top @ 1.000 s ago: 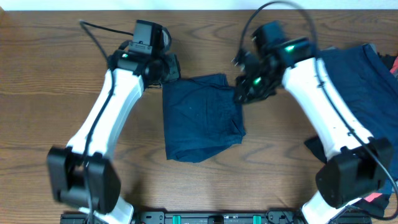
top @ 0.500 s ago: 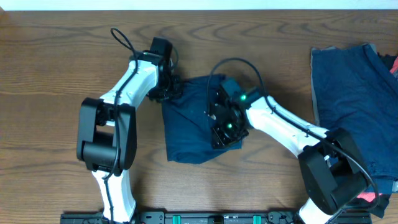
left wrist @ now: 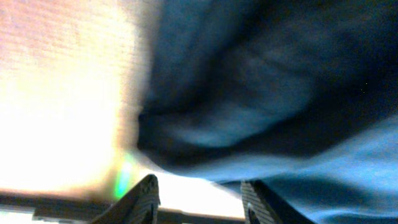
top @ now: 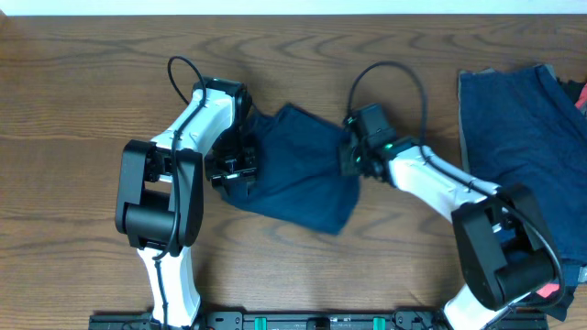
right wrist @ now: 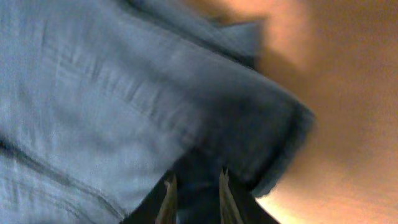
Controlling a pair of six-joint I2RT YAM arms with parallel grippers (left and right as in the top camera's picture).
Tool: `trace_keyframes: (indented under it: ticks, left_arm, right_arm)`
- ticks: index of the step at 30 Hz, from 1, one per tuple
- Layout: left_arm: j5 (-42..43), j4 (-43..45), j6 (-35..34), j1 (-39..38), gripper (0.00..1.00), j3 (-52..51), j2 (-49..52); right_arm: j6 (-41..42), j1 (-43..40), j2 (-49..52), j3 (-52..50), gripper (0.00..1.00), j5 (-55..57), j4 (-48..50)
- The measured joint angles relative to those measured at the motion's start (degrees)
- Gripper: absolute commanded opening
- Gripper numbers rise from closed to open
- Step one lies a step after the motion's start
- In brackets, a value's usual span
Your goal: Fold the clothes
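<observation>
A dark navy garment (top: 298, 174) lies crumpled and skewed at the middle of the table. My left gripper (top: 235, 170) is at its left edge. In the left wrist view the left gripper's fingers (left wrist: 200, 198) are apart, with bright table between them and the navy cloth (left wrist: 261, 81) just ahead. My right gripper (top: 351, 156) is at the garment's right edge. In the right wrist view the right gripper's fingers (right wrist: 195, 194) are close together with dark cloth (right wrist: 124, 93) beyond them. More navy clothes with a grey edge (top: 518, 119) lie at the right.
The pile at the right reaches the table's right edge, with a red-pink piece (top: 550, 291) at the bottom right corner. The wooden table (top: 73, 110) shows bare wood on the left. Cables loop above both wrists.
My right gripper came down at the garment's right edge. The garment's lower part swung to the right. My left gripper slid down along the left edge.
</observation>
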Motion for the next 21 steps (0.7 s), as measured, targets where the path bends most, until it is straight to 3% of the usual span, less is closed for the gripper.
trace_keyframes:
  ticks: [3,5,6,9,11,13,14,21]
  left_arm:
    - [0.35,-0.79,0.0,0.0,0.46,0.0,-0.28]
    - [0.26,0.59,0.02,0.02,0.54,-0.04,-1.29]
    - [0.07,2.14,0.31,0.11,0.69,-0.09,-2.67]
    - [-0.11,8.22,1.2,0.55,0.98,-0.09,-8.02]
    - [-0.09,11.98,2.29,0.72,0.98,-0.02,-11.69]
    - [-0.07,14.6,3.5,0.9,0.98,0.2,-14.27]
    - [-0.07,15.56,3.93,0.92,0.98,0.33,-14.82]
    - [4.92,22.97,8.5,1.29,0.98,0.37,-9.81]
  right_arm:
    - [0.42,-1.51,0.17,1.16,0.35,0.79,-0.76]
    - [0.57,-1.55,0.2,2.91,0.46,0.59,-4.5]
    - [0.44,-1.46,0.17,3.87,0.5,0.44,-6.29]
    - [0.0,-1.38,-0.44,6.69,0.62,0.42,-12.11]
    - [-0.63,-1.38,-2.16,7.78,0.73,0.57,-14.67]
    - [-1.33,-1.38,-5.38,8.7,0.94,0.61,-16.22]
    - [-1.73,-1.38,-7.34,9.14,0.98,0.63,-16.76]
    - [-3.43,-1.38,-21.16,11.56,0.99,0.81,-20.28]
